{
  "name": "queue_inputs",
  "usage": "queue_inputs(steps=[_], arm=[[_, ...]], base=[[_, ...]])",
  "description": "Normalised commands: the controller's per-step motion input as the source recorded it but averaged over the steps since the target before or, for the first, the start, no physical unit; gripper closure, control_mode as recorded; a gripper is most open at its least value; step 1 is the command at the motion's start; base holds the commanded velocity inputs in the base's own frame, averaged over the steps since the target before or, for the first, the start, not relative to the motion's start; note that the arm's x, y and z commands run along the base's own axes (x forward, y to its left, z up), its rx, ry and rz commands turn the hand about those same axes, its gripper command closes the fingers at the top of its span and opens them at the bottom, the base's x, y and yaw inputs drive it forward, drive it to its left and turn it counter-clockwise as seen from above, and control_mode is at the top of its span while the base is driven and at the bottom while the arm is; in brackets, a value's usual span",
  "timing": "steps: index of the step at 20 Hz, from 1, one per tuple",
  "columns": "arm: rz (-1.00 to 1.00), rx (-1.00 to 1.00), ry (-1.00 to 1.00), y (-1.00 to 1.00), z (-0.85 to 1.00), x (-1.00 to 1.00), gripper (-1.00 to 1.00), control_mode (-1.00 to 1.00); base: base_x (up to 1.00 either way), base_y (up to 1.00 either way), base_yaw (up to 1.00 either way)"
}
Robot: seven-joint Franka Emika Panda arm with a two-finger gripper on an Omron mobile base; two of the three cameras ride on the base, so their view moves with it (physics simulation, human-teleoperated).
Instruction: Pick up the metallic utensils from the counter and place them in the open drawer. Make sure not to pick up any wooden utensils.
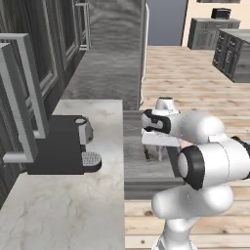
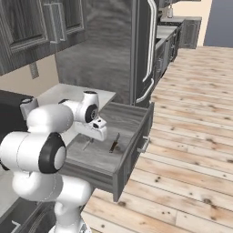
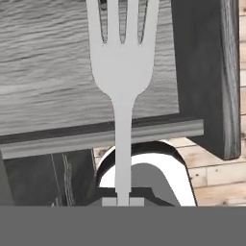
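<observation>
My gripper [image 3: 122,202] is shut on the handle of the thin silver-grey fork [image 3: 122,72], whose tines point away from the hand. Fork and gripper [image 2: 89,139] hang just above the mottled grey floor of the open drawer [image 2: 132,119]. The small dark-handled knife [image 2: 113,144] lies inside the drawer, a little to the fork's right in the right base view. From the left base view the fork [image 1: 160,153] hangs below the gripper [image 1: 159,146], with the knife [image 1: 146,155] beside it. The light marbled counter [image 1: 73,210] runs along the drawer's left. The wooden utensils are out of view.
A black coffee machine [image 1: 61,144] stands on the counter near the drawer. A tall dark fridge [image 2: 109,41] with long handles rises behind the drawer. The drawer's dark front [image 2: 136,152] juts over the wooden floor [image 2: 191,136].
</observation>
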Motion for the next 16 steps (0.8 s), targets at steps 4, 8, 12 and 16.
queue_inputs(steps=[4,8,12,16], arm=[[0.00,-0.01,-0.04,0.00,-0.48,0.36,1.00,-1.00],[0.05,-0.01,-0.12,0.00,-0.41,0.26,1.00,-1.00],[0.07,-0.04,-0.11,0.00,-0.50,0.16,1.00,-1.00],[0.03,-0.03,-0.11,-0.01,-0.43,0.06,1.00,-1.00]], base=[[0.00,0.00,0.00],[0.00,0.00,0.00],[0.00,0.00,0.00],[0.00,0.00,0.00]])
